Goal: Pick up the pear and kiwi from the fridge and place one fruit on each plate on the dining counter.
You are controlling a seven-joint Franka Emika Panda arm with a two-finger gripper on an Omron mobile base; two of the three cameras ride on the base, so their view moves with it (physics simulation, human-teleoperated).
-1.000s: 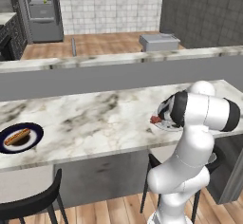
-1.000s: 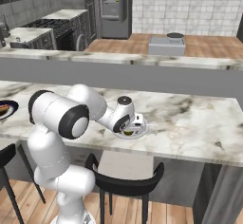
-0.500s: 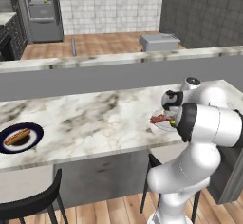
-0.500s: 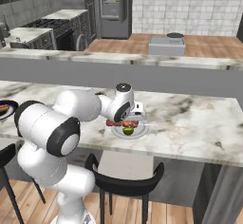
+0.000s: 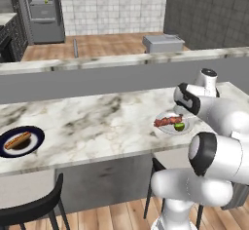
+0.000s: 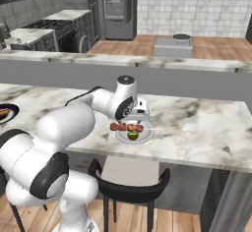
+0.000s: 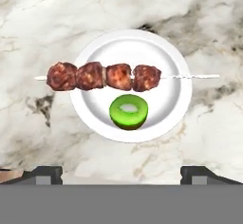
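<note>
The kiwi lies green face up on a white plate, just below a meat skewer. My gripper hangs open above them with nothing between its fingertips. From the right base view, the gripper hovers a little above the plate and the kiwi on the dining counter. In the left base view, the kiwi sits at the plate's near edge. The fridge stands far back across the room. I cannot make out the pear.
A navy-rimmed plate holding a hot dog sits at the counter's left end. A raised grey ledge runs behind the counter. Black stools stand under the near edge. A stove and cabinets line the back left.
My hand has lifted up and back from the white plate and its jaws have spread a little wider. The kiwi stays on the plate.
</note>
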